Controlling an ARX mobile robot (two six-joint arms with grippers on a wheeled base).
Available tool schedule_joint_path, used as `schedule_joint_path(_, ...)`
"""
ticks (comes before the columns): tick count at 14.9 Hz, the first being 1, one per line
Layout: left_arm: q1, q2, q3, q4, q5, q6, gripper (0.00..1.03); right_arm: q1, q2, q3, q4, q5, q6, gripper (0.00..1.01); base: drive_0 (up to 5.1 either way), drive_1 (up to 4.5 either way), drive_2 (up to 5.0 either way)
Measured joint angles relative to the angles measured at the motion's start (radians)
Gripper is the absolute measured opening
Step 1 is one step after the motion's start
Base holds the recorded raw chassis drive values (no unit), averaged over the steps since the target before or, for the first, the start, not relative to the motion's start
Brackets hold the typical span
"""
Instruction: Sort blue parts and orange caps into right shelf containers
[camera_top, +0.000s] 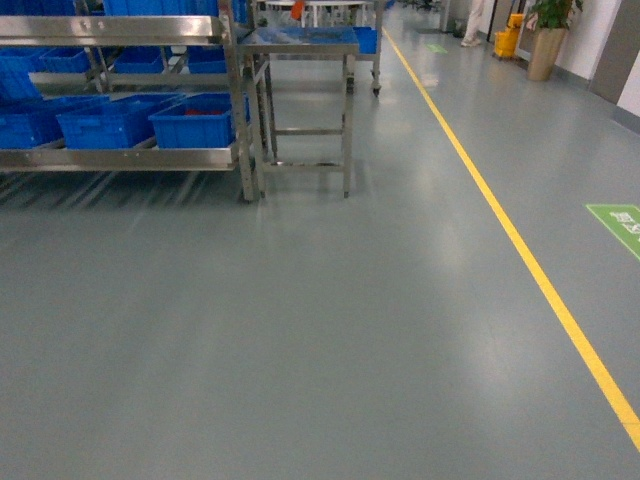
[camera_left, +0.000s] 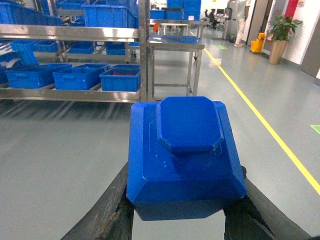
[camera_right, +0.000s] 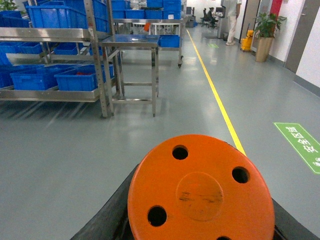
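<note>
A chunky blue part (camera_left: 185, 150) with a raised octagonal top fills the left wrist view, and my left gripper (camera_left: 181, 199) is shut on its two sides. My right gripper (camera_right: 200, 222) is shut on a round orange cap (camera_right: 200, 192) with several holes, which hides most of the black fingers (camera_right: 112, 212). Neither gripper shows in the head view. Far ahead on the left, the shelf containers, bright-blue crates (camera_top: 195, 122) (camera_left: 120, 78) (camera_right: 82, 77), sit in a row on the bottom level of a steel rack (camera_top: 120, 157). The rightmost crate holds something red-orange.
A small steel table (camera_top: 300, 42) stands just right of the rack. A yellow floor line (camera_top: 520, 250) runs diagonally on the right, with a green floor marking (camera_top: 620, 225) beyond it. A potted plant (camera_top: 548, 40) and a person stand far back. Grey floor lies between me and the rack.
</note>
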Motion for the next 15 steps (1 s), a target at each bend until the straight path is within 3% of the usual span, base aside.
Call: schedule_joint_path(15,0.0,0.0,0.0,-0.003,-0.001,0.0,0.41,0.0,0.0,0.0,-0.001,0.0,0.0,0.44,0.0,4.29,-4.3)
